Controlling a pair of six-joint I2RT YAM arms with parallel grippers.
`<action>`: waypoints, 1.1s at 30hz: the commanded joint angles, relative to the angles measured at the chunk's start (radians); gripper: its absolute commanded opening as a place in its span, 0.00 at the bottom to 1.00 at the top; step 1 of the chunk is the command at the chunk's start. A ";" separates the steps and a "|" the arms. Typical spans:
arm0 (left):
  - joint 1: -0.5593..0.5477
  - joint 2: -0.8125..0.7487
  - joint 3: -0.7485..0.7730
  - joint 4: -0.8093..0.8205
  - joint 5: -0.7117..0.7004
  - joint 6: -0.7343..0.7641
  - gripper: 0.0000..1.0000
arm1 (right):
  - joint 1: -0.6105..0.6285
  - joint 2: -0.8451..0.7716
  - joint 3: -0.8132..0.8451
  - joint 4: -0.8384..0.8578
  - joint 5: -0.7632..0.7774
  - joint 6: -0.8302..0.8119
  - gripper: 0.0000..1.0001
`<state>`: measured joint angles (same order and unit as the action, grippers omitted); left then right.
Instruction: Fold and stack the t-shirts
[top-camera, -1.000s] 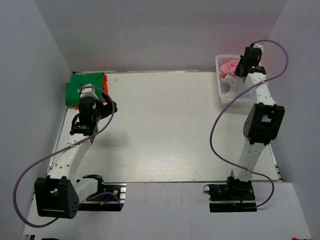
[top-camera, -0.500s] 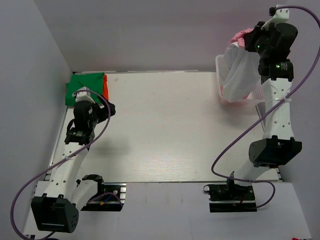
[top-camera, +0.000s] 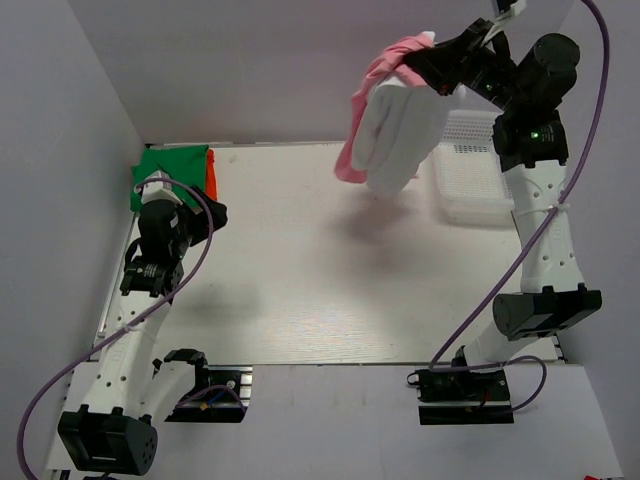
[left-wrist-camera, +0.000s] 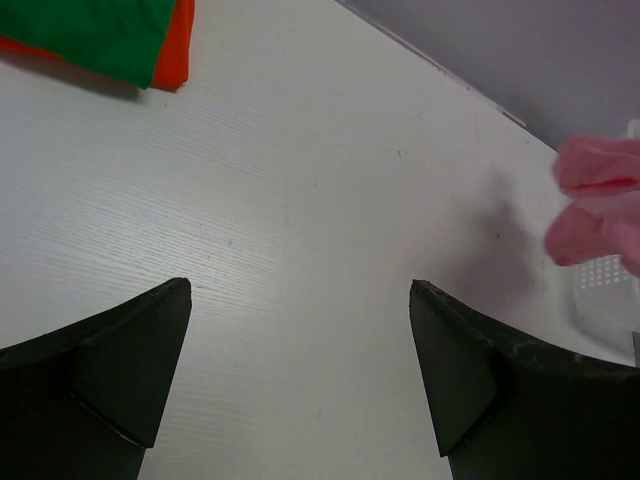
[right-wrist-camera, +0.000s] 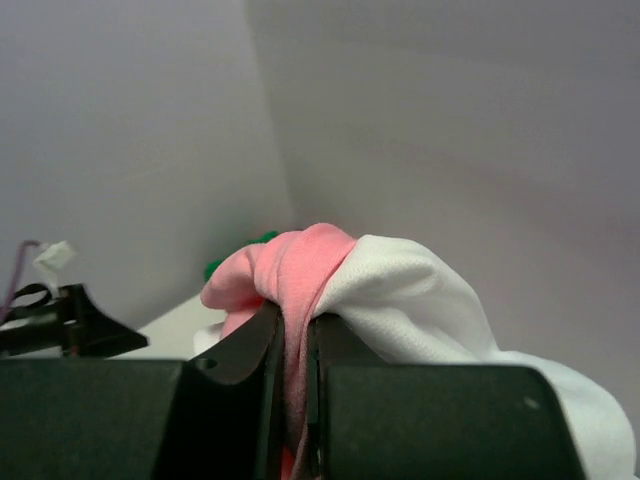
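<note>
In the top external view, the right gripper (top-camera: 428, 58) is seen raised high over the far right of the table (top-camera: 330, 290). A pink t-shirt (top-camera: 372, 85) and a white t-shirt (top-camera: 405, 125) hang bunched together from it, below its fingers and clear of the surface. The white lattice basket (top-camera: 480, 195) is seen below the gripper, by its own arm. The left gripper (top-camera: 205, 215) is held well above the table, with a green t-shirt (top-camera: 170, 165) lying just ahead of it and an orange t-shirt (top-camera: 210, 180) showing along that shirt's edge.

In the left wrist view, the jaws of the left gripper (left-wrist-camera: 300, 370) are shown wide apart, with only bare table between them. The green t-shirt (left-wrist-camera: 100, 30) is seen lying on the orange t-shirt (left-wrist-camera: 178, 45), ahead and to the left. The pink t-shirt (left-wrist-camera: 595, 200) is seen far ahead to the right.

In the right wrist view, the jaws of the right gripper (right-wrist-camera: 298, 330) are shown nearly together, clamped on the pink t-shirt (right-wrist-camera: 290, 260). The white t-shirt (right-wrist-camera: 410, 300) is draped over the right-hand finger. Whether it is also pinched cannot be told.
</note>
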<state>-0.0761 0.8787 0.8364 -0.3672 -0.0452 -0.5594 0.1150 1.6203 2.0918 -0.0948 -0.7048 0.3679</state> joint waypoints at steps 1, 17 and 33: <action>-0.005 -0.017 0.053 -0.079 -0.027 -0.030 1.00 | 0.049 -0.069 -0.043 0.182 -0.081 0.059 0.00; -0.005 0.012 -0.011 -0.124 0.033 -0.119 1.00 | 0.432 -0.071 -0.935 0.195 0.413 -0.087 0.14; -0.005 0.025 -0.111 0.045 0.208 -0.060 1.00 | 0.505 -0.333 -1.112 0.156 0.746 -0.213 0.90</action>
<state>-0.0761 0.9363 0.7444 -0.3805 0.1055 -0.6460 0.6174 1.3212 0.9779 0.0628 -0.0685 0.2199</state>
